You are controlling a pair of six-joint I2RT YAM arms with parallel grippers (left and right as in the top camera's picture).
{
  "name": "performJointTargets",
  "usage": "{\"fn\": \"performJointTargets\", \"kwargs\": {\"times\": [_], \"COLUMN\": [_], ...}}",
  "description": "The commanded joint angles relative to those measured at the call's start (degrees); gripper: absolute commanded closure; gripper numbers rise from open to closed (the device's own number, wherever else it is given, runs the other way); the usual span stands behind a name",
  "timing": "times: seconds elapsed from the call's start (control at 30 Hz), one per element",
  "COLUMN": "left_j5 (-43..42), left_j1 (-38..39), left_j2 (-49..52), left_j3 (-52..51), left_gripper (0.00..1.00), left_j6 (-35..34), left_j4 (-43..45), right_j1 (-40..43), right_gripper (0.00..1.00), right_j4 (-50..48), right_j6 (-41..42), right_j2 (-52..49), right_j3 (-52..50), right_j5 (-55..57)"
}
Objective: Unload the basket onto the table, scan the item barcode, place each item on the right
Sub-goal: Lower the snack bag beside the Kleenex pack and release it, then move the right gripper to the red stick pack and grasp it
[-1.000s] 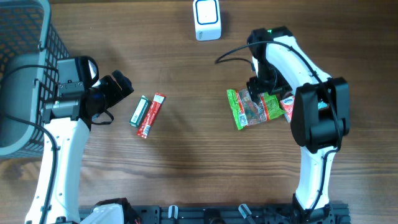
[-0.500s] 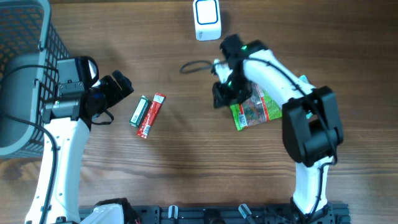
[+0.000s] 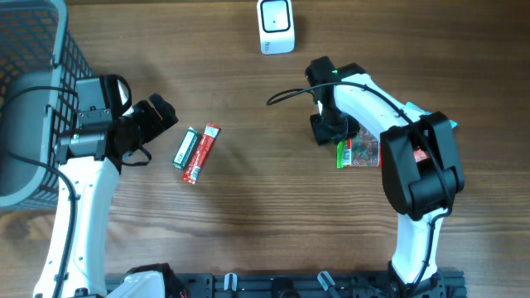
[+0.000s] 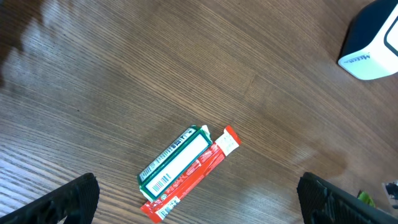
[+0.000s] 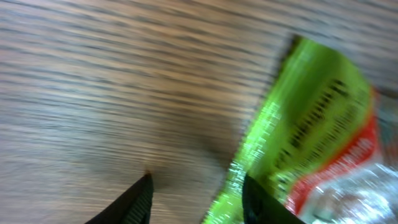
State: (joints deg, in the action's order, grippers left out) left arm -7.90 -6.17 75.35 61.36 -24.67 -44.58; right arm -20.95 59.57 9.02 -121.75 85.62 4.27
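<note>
Two small packs, a green pack [image 3: 184, 147] and a red pack [image 3: 201, 153], lie touching on the worktop [image 3: 248, 215] near the left fingers [image 3: 157, 116], which are spread wide. The right fingers [image 3: 331, 131] sit at the left edge of the snack bag [image 3: 360, 152]; I cannot tell whether they pinch it. Farther off stands the white scanner [image 3: 275, 26].

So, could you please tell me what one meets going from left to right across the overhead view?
Grey basket → left end effector → green box → red packet → white scanner → green snack bag.
</note>
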Motion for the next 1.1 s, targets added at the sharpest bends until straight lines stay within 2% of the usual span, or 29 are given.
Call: {"fn": "performJointTargets", "kwargs": {"times": [0.0, 0.07, 0.17, 0.2, 0.23, 0.27, 0.37, 0.4, 0.53, 0.57, 0.67, 0.7, 0.8, 0.93, 1.07], "left_j5": [0.5, 0.5, 0.5, 0.5, 0.5, 0.5, 0.5, 0.5, 0.5, 0.5, 0.5, 0.5, 0.5, 0.5, 0.5], "left_j1": [-0.3, -0.3, -0.3, -0.3, -0.3, -0.3, -0.3, -0.3, -0.3, -0.3, -0.3, -0.3, -0.3, -0.3, -0.3], "left_j2": [-0.7, -0.7, -0.7, -0.7, -0.7, -0.7, -0.7, -0.7, -0.7, -0.7, -0.7, -0.7, -0.7, -0.7, -0.7], "left_j3": [0.9, 0.9, 0.9, 0.9, 0.9, 0.9, 0.9, 0.9, 0.9, 0.9, 0.9, 0.9, 0.9, 0.9, 0.9], "left_gripper": [0.00, 0.00, 0.00, 0.00, 0.00, 0.00, 0.00, 0.00, 0.00, 0.00, 0.00, 0.00, 0.00, 0.00, 0.00], "left_j6": [0.7, 0.7, 0.7, 0.7, 0.7, 0.7, 0.7, 0.7, 0.7, 0.7, 0.7, 0.7, 0.7, 0.7, 0.7], "left_j4": [0.2, 0.2, 0.2, 0.2, 0.2, 0.2, 0.2, 0.2, 0.2, 0.2, 0.2, 0.2, 0.2, 0.2, 0.2], "right_j1": [-0.8, -1.3, -2.8, -3.3, -3.7, -4.3, -6.4, -7.5, -12.3, -13.2, -15.6, -16.4, -18.3, -21.7, -21.9], "right_gripper": [0.52, 0.51, 0.45, 0.35, 0.00, 0.00, 0.01, 0.07, 0.51, 0.56, 0.82, 0.85, 0.85, 0.84, 0.85], "right_j4": [-1.9, -3.8, -10.6, -13.3, -15.2, -16.9, -18.6, -18.9, -21.6, -22.3, -24.2, -24.9, -27.6, -36.7, -38.1], "right_j6": [-2.9, -2.6, 1.2, 4.3, 7.9, 12.3, 17.3, 19.2, 21.5, 21.5, 21.5, 22.2, 25.7, 28.8, 32.3], "right_j2": [0.5, 0.7, 0.8, 0.8, 0.8, 0.7, 0.3, 0.3, 0.3, 0.3, 0.3, 0.3, 0.3, 0.3, 0.3], "right_j3": [-0.2, -0.2, -0.2, -0.2, -0.2, -0.2, -0.3, -0.7, -0.9, -0.9, -0.9, -0.9, -0.9, -0.9, -0.9], "right_j5": [-12.0, -17.4, -30.3, -33.8, -35.7, -36.1, -35.7, -35.6, -30.7, -30.7, -30.9, -30.9, -30.9, -31.4, -31.8]}}
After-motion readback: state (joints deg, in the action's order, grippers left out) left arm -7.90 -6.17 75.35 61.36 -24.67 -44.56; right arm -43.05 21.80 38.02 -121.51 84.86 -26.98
